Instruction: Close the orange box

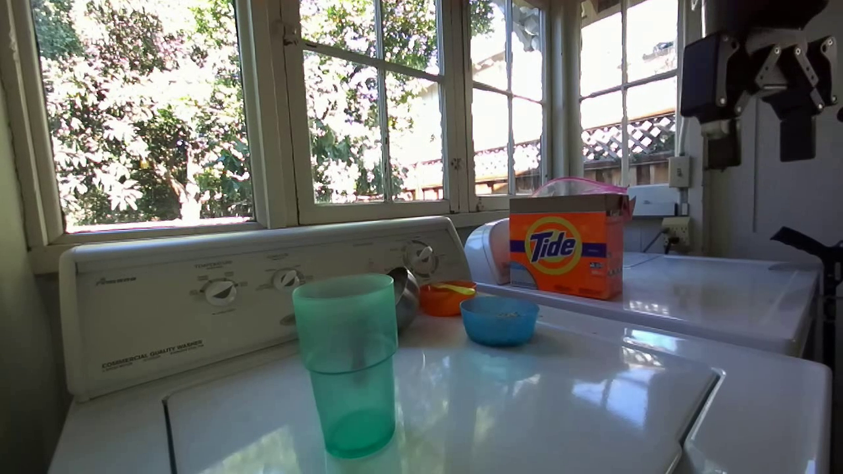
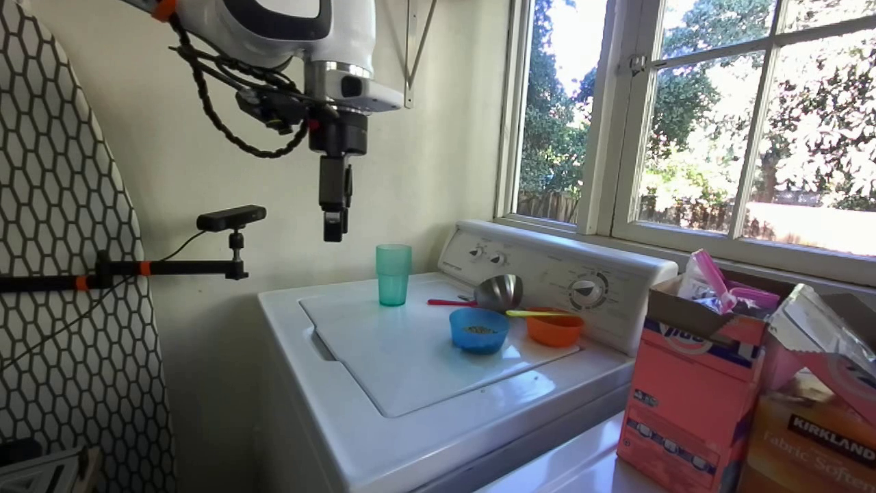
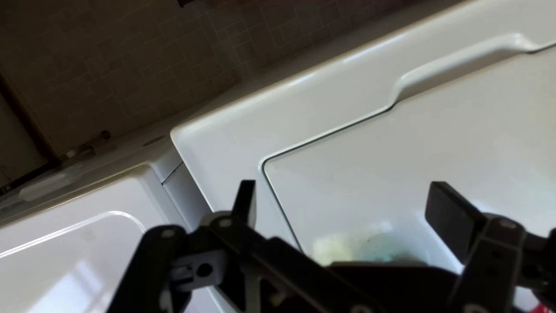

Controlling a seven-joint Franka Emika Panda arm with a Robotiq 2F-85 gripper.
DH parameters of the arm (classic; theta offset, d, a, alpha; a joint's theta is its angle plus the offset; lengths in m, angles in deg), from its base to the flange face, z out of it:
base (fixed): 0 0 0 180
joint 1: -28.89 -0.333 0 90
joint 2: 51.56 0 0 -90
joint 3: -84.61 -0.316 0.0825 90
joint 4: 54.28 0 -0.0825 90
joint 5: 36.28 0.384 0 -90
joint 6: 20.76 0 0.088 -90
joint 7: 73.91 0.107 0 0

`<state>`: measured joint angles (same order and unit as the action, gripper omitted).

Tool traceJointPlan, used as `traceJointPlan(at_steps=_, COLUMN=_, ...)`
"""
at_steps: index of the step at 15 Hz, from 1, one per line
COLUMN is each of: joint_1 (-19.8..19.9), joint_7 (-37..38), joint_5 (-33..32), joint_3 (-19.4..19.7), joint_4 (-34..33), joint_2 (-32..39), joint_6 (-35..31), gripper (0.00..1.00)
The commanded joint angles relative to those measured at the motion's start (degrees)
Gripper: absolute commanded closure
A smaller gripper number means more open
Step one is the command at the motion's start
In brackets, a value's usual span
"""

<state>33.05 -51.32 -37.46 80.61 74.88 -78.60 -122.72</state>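
So, orange box: upright on the white appliance beside the washer, its top open — in an exterior view I see past the brown cardboard rim to a plastic bag with pink edging.
Kirkland box: just beside it; a pale flap juts above, from which of the two I cannot tell.
My gripper: hanging in the air, pointing down, well apart from the box, fingers spread wide; in the wrist view the washer's lid shows beyond them.
Blue bowl: on the lid, small bits inside it.
Orange bowl: near the blue one, closer to the control panel — a yellow handle lies across its rim.
Metal bowl: tilted, in front of the control panel, a red handle just beside it; whether the two are one piece I cannot tell.
Green cup: see-through, upright on the lid in both exterior views, well apart from the blue bowl.
Windows: behind the washer, sunlit foliage outside.
Camera: on a black bar, before a pale wall.
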Motion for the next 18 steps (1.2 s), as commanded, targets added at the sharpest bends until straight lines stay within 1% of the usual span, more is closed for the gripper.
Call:
traceJointPlan(at_steps=1, joint_1=2.4, joint_7=-2.8, joint_5=5.9, joint_3=6.9, joint_4=-9.0, joint_2=7.6, joint_6=3.0, gripper=0.00)
traceJointPlan(at_steps=4, joint_1=4.3, joint_7=0.0, joint_5=9.8, joint_3=10.5, joint_4=-15.1, joint_2=13.7, joint_6=3.8, gripper=0.00)
traceJointPlan(at_steps=6, joint_1=5.2, joint_7=2.6, joint_5=12.4, joint_3=11.8, joint_4=-18.9, joint_2=17.7, joint_6=4.4, gripper=0.00)
traceJointPlan(at_steps=7, joint_1=5.2, joint_7=5.4, joint_5=13.9, joint_3=11.6, joint_4=-18.9, joint_2=17.0, joint_6=4.2, gripper=0.00)
traceJointPlan(at_steps=8, joint_1=5.2, joint_7=1.4, joint_5=10.9, joint_3=11.4, joint_4=-15.3, joint_2=14.6, joint_6=1.5, gripper=0.00)
traceJointPlan(at_steps=11, joint_1=5.2, joint_7=4.0, joint_5=12.4, joint_3=11.5, joint_4=-17.9, joint_2=16.9, joint_6=2.3, gripper=0.00)
traceJointPlan(at_steps=12, joint_1=5.6, joint_7=6.9, joint_5=16.9, joint_3=12.3, joint_4=-19.2, joint_2=18.1, joint_6=1.1, gripper=0.00)
traceJointPlan(at_steps=13, joint_1=6.2, joint_7=8.7, joint_5=18.2, joint_3=13.0, joint_4=-21.0, joint_2=19.8, joint_6=0.8, gripper=0.00)
traceJointPlan(at_steps=15, joint_1=7.6, joint_7=9.7, joint_5=20.9, joint_3=15.2, joint_4=-24.7, joint_2=22.3, joint_6=2.0, gripper=0.00)
traceJointPlan(at_steps=18, joint_1=10.1, joint_7=11.1, joint_5=25.2, joint_3=18.7, joint_4=-29.2, joint_2=26.8, joint_6=1.3, gripper=0.00)
